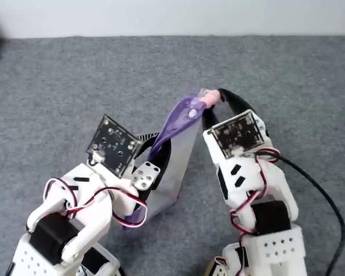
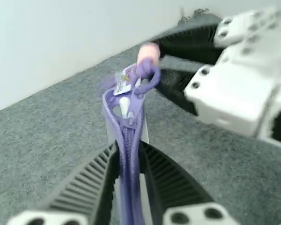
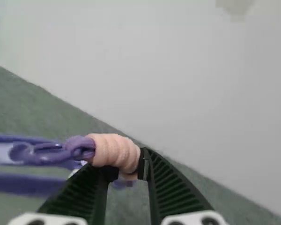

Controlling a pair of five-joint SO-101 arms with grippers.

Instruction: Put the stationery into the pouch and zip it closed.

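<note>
The purple pouch [image 1: 173, 150] is lifted off the grey mat, tilted, with its zipper edge on top. My left gripper [image 1: 154, 150] is shut on the pouch's near end; in the left wrist view its ribbed black fingers [image 2: 96, 180] squeeze the zipper band [image 2: 129, 140]. My right gripper [image 1: 214, 99] is shut on the pink-wrapped zipper pull [image 1: 209, 101] at the pouch's far end. In the right wrist view the pink pull [image 3: 113, 151] sits between the fingertips of the right gripper [image 3: 129, 165], tied to a purple loop [image 3: 77, 147]. The left wrist view shows the pink pull [image 2: 147, 52] and the right gripper [image 2: 165, 60].
A grey carpet-like mat [image 1: 75, 80] covers the table, with a white wall [image 1: 161, 17] behind it. A black cable [image 1: 325, 198] runs along the right arm's side. Open mat lies to the left and far right.
</note>
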